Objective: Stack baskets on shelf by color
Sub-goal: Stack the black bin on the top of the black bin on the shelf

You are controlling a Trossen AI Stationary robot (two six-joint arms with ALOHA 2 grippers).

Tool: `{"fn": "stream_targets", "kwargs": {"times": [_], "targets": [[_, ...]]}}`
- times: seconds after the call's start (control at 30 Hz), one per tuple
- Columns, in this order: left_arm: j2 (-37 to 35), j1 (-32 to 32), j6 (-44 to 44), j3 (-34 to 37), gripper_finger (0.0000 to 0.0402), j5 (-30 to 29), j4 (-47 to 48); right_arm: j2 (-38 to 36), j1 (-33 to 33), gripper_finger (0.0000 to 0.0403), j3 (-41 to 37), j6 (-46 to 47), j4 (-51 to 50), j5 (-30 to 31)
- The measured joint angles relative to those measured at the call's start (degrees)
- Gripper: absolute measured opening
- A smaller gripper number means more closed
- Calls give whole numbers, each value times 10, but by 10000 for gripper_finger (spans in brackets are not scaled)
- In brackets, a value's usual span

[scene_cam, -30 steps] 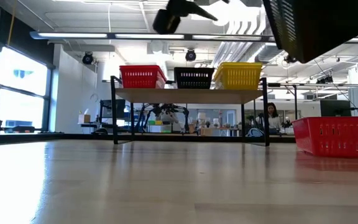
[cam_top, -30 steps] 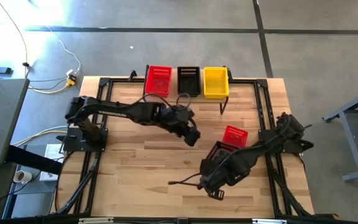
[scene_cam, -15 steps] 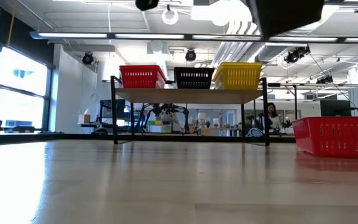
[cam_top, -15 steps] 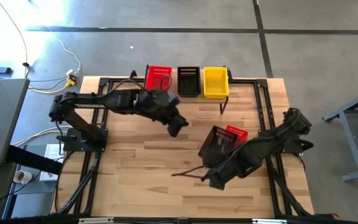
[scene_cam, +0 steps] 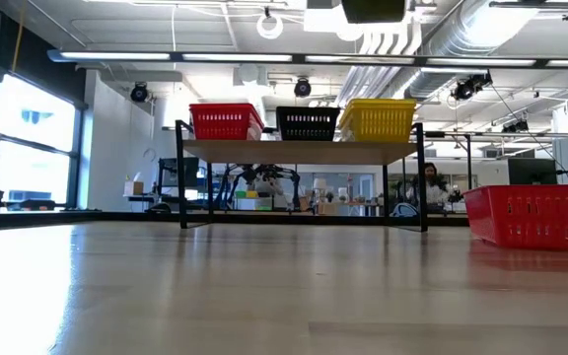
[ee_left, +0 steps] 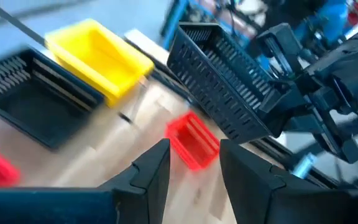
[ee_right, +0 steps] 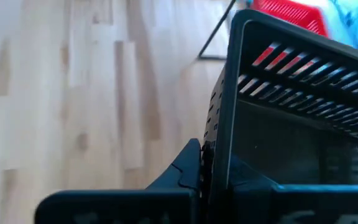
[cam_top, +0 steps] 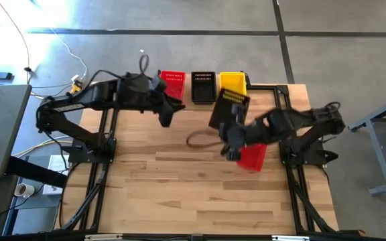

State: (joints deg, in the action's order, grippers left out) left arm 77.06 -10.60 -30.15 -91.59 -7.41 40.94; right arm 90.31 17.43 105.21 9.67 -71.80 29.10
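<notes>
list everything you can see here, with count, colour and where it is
shelf: one, light wood top on black legs, at the table's far edge
baskets on the shelf: three, red, black, yellow, side by side
carried basket: one, black, tilted, in the air in front of the shelf
loose basket: one, red, on the table, partly under the right arm
person: one, far back in the room
left gripper: open, empty, near the red shelf basket
right gripper: shut on the carried basket's rim
</notes>
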Motion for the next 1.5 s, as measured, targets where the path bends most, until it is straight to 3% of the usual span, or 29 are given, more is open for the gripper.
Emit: {"fn": "stream_targets", "kwargs": {"times": [0.33, 0.6, 0.83, 1.2, 1.5], "targets": [[-35, -53, 58, 0, 129, -23, 1, -15, -167, 0, 0, -289, 112, -146], [-35, -78, 74, 0, 129, -24, 12, -7, -261, 0, -21, -408, 185, -265], [-35, -92, 79, 0, 129, -39, 18, -6, -312, 0, -93, -461, 254, -292], [-35, -100, 93, 0, 129, -38, 18, -3, -360, 0, -175, -462, 363, -317], [-35, -100, 94, 0, 129, -41, 21, 46, -373, 0, -151, -476, 366, -329]]}}
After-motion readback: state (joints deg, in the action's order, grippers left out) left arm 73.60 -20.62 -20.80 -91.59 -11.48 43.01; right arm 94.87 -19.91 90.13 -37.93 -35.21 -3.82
